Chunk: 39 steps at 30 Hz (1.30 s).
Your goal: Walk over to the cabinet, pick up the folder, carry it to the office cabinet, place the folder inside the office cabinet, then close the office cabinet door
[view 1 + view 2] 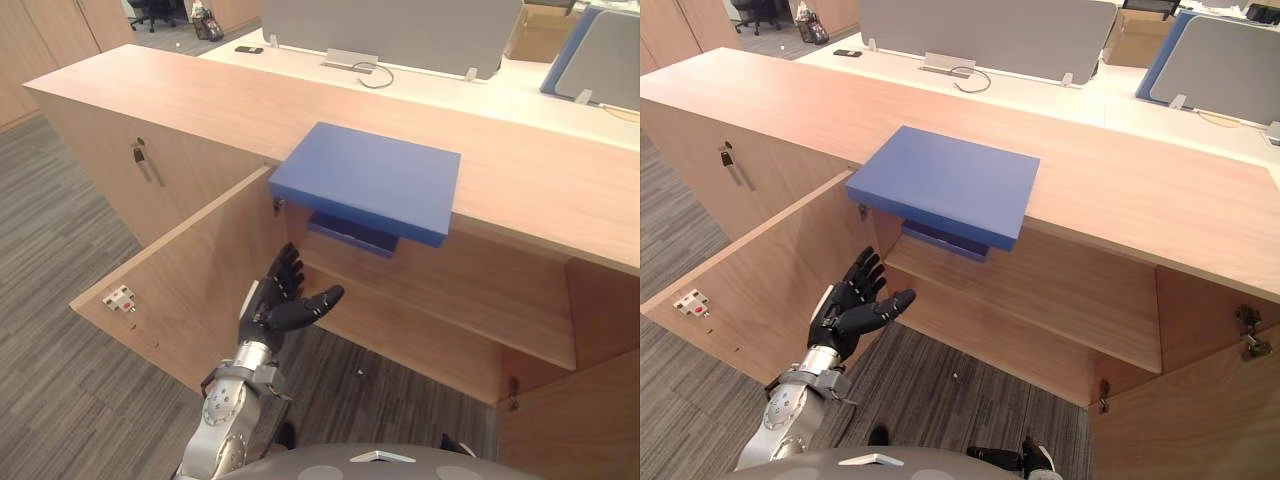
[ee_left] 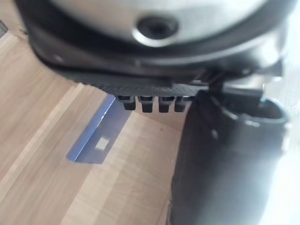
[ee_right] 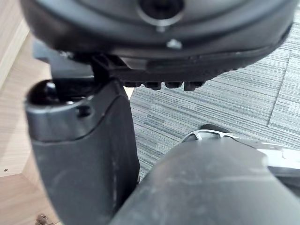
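A blue folder (image 1: pixel 370 180) lies flat on the wooden cabinet top (image 1: pixel 180 95), its near edge overhanging the open compartment. Beneath it a second, darker blue folder (image 1: pixel 352 235) rests on the inner shelf (image 1: pixel 450 290); the left wrist view shows this lower folder (image 2: pixel 91 140) edge-on. My left hand (image 1: pixel 280 305) is open, fingers straight, raised in front of the opening, below the top folder and touching nothing. My right hand (image 3: pixel 84 140) hangs open over the grey carpet and holds nothing.
The cabinet's left door (image 1: pixel 190 290) swings wide open toward me, and the right door (image 1: pixel 570 420) is open too. A closed door with a key (image 1: pixel 143 160) is further left. Behind the cabinet stands a desk with grey dividers (image 1: pixel 390 30) and a cardboard box (image 1: pixel 540 35).
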### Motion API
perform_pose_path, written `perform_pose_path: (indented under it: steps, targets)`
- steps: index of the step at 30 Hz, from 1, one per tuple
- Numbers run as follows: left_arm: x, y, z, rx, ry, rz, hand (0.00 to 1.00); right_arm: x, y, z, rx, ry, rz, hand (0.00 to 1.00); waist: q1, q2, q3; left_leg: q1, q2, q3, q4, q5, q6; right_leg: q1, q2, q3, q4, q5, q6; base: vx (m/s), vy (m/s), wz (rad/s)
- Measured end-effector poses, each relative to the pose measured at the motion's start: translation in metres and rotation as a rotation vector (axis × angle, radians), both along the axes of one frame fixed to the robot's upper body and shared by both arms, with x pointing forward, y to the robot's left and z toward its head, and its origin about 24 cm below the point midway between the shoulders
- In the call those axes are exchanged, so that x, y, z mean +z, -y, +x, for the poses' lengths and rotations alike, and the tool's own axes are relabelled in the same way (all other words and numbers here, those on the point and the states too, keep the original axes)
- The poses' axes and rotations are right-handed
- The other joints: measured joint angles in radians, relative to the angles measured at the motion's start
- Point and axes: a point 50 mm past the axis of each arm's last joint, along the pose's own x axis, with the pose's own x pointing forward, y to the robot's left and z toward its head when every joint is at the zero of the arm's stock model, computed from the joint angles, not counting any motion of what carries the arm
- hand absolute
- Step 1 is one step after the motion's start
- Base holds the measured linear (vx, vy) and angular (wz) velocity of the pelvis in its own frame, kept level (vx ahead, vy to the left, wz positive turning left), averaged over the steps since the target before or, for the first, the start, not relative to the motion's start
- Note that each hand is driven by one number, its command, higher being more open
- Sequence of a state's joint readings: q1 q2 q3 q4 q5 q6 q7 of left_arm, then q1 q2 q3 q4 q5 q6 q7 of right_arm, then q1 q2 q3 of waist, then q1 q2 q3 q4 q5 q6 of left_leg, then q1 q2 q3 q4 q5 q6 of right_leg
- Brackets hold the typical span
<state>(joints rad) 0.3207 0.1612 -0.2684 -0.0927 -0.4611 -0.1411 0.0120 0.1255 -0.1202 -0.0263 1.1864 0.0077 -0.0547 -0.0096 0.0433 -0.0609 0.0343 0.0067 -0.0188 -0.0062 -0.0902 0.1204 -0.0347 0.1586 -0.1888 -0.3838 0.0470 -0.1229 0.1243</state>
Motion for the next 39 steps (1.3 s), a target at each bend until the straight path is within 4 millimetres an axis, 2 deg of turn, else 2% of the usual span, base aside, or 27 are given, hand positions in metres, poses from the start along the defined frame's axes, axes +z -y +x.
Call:
perform_pose_path:
  steps: [12,15,18,19,23,26,34,36,39]
  targets:
    - [-0.003,-0.001,0.000,0.011,-0.040,-0.016,1.00,0.000,-0.001,0.000,-0.001,-0.009,0.003,1.00,0.006,-0.003,-0.002,-0.010,-0.005,-0.014,0.000,0.001,0.000,0.001,-0.001,-0.017,-0.008,-0.008,-0.013,0.00,-0.006,0.03]
    - [0.002,-0.004,0.001,0.045,-0.023,-0.013,1.00,-0.001,-0.002,-0.001,-0.001,-0.019,0.005,1.00,0.009,-0.009,0.001,-0.021,-0.006,-0.029,0.000,0.005,-0.001,0.000,0.002,-0.032,-0.012,-0.008,-0.013,-0.01,-0.019,0.15]
    - [0.020,-0.015,0.007,0.180,0.060,0.098,1.00,-0.001,-0.005,0.002,0.013,-0.017,0.011,1.00,0.012,-0.020,0.005,-0.027,-0.006,-0.041,0.000,0.006,-0.003,0.003,0.004,-0.045,-0.012,-0.008,-0.014,0.01,-0.026,0.12]
    - [0.030,-0.015,0.008,0.221,0.101,0.141,1.00,-0.002,-0.006,0.000,0.021,-0.022,0.013,1.00,0.009,-0.026,0.001,-0.035,-0.005,-0.046,0.001,0.009,-0.003,-0.001,0.006,-0.050,-0.013,-0.001,-0.006,0.01,-0.029,0.12]
    - [0.069,-0.014,0.008,0.331,0.307,0.333,1.00,-0.003,-0.009,-0.002,0.033,-0.031,0.008,1.00,0.022,-0.039,0.000,-0.041,-0.004,-0.051,0.003,0.009,-0.004,-0.002,0.010,-0.049,-0.013,0.000,-0.008,0.00,-0.022,0.06]
    - [0.088,-0.010,0.006,0.369,0.422,0.443,1.00,-0.002,-0.010,0.000,0.055,-0.018,-0.002,1.00,0.028,-0.041,-0.004,-0.051,-0.001,-0.055,0.001,0.013,-0.005,-0.005,0.013,-0.049,-0.010,0.000,-0.010,-0.01,-0.005,0.01]
    - [0.100,-0.008,0.006,0.427,0.517,0.571,1.00,-0.002,-0.011,0.003,0.092,-0.015,-0.019,1.00,0.032,-0.042,-0.004,-0.053,0.018,-0.055,0.000,0.022,-0.014,-0.019,0.029,-0.042,0.002,-0.009,-0.029,-0.05,-0.023,-0.01]
    - [0.107,-0.006,0.007,0.434,0.554,0.572,1.00,-0.002,-0.011,0.003,0.095,-0.018,-0.019,1.00,0.036,-0.042,-0.004,-0.053,0.023,-0.054,0.000,0.024,-0.016,-0.020,0.035,-0.038,0.002,-0.008,-0.031,-0.03,-0.025,-0.04]
    - [0.118,-0.001,0.011,0.429,0.651,0.671,1.00,-0.002,-0.011,0.006,0.125,-0.013,-0.024,1.00,0.035,-0.041,-0.005,-0.052,0.033,-0.052,0.000,0.027,-0.020,-0.022,0.045,-0.031,0.002,-0.004,-0.033,-0.03,-0.031,-0.06]
